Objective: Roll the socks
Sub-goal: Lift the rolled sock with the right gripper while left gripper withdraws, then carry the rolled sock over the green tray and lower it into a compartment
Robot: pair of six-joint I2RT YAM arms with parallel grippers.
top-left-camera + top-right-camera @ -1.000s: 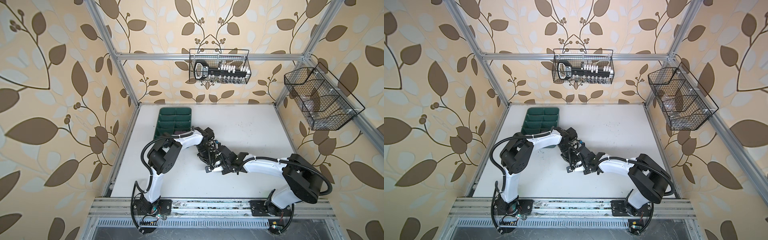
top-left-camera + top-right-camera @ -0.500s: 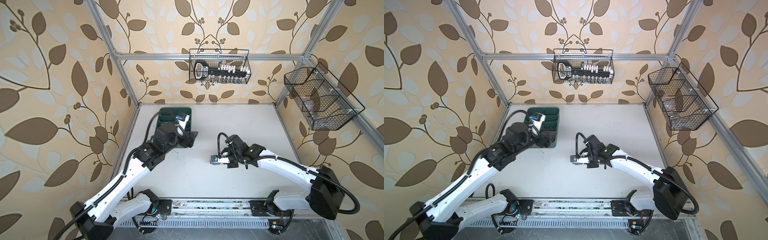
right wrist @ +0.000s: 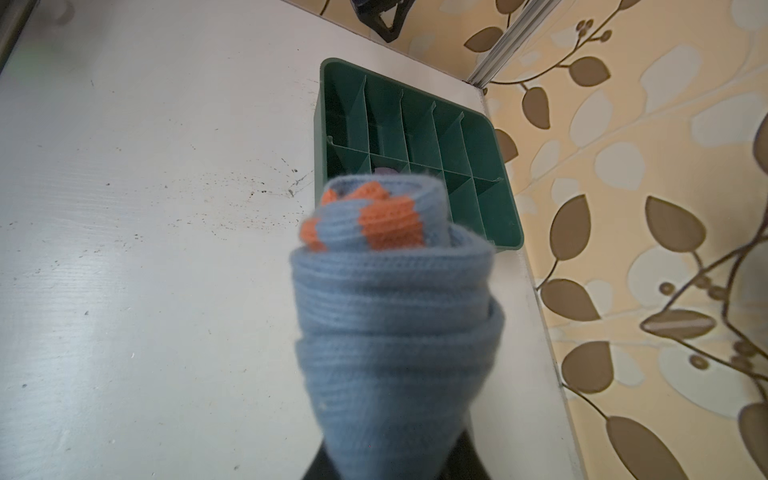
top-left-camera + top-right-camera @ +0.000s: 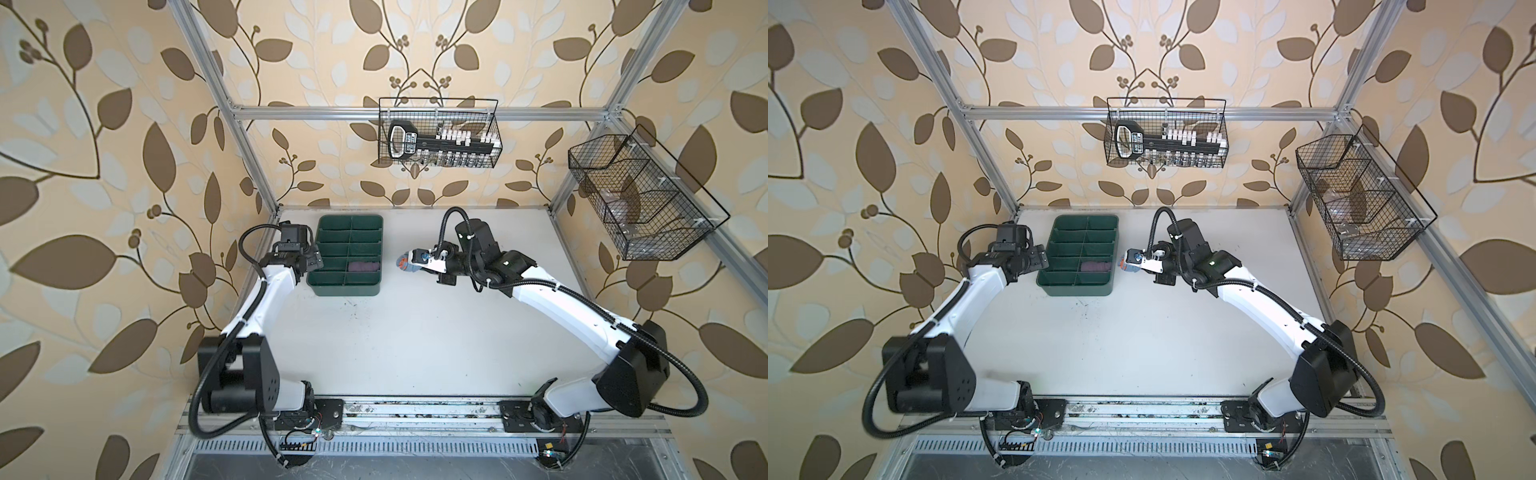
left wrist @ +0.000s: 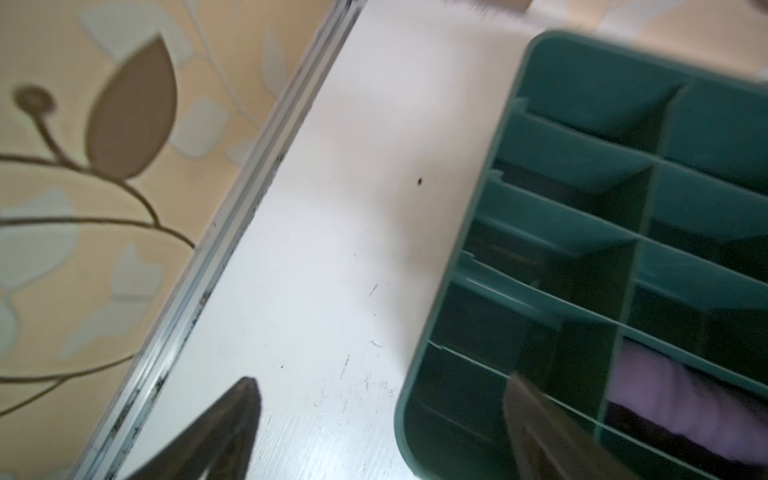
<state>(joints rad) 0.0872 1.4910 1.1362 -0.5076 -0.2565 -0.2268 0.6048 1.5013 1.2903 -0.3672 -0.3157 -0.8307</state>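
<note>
**Operator:** State of the right gripper (image 4: pixel 419 262)?

**Technician:** Closed on the grey-blue sock (image 3: pixel 395 316). The sock is a tight roll with orange patches showing at its free end. The roll projects forward past the fingertips.

**Operator:** Is the roll resting on the table (image 4: pixel 395 332)?

**Technician:** No. It is raised, well clear of the table.

**Operator:** What lies ahead of that gripper?

**Technician:** The green tray (image 4: pixel 349 290), straight beyond the roll's free end. In both top views a narrow strip of bare table separates the roll from the tray wall. There is no contact.

**Operator:** State of the left gripper (image 5: pixel 378 415)?

**Technician:** Open. Its fingers (image 5: pixel 232 424) stand wide apart with nothing between them. One finger is over bare table, the other over the tray's nearer column of compartments. The gripper sits just beside the tray wall, on the side opposite the right gripper.

**Operator:** Location of the purple sock (image 4: pixel 364 266)?

**Technician:** Inside the tray. It lies in one compartment of the column beyond the centre divider as seen from the left gripper, roughly level with its fingertips. That compartment is also the one nearest the right gripper's roll, just behind the tray wall facing it. Neither gripper touches the purple sock.
</note>
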